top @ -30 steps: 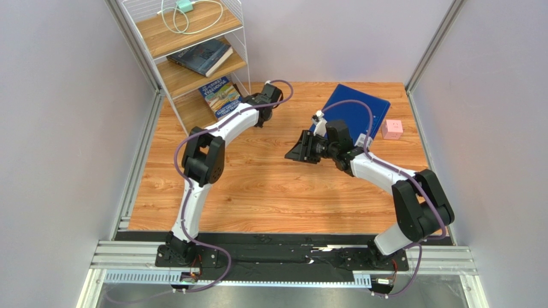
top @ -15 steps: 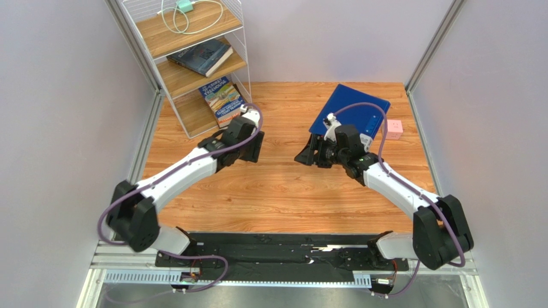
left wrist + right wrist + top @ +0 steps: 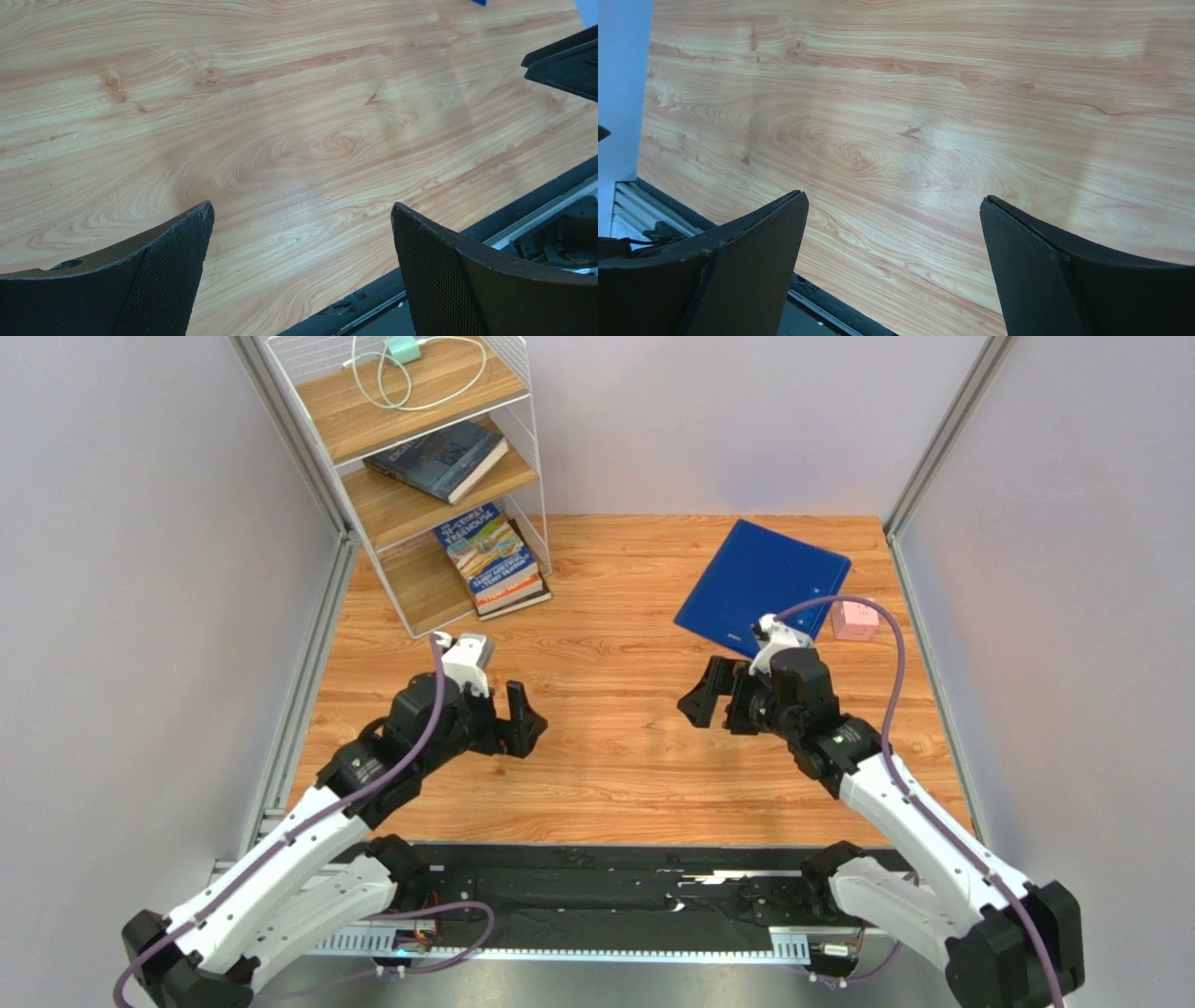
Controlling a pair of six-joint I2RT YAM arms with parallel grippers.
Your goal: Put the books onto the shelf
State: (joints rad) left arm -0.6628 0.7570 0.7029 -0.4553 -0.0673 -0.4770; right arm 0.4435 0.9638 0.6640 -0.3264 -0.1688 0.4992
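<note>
Now both arms have pulled back from the tall white wire shelf [image 3: 333, 417]. The left claw [image 3: 500, 727] and right claw [image 3: 714, 703] are wide open, empty. The colourful paperback books [image 3: 491, 560] lie on its bottom board, so the job looks done.

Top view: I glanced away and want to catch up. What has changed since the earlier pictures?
The left gripper drew back from the shelf toward the near edge; the right gripper pulled back too, away from the folder. Both stand open, holding nothing. The books remain on the shelf; folder and pink cube have not moved.
</note>
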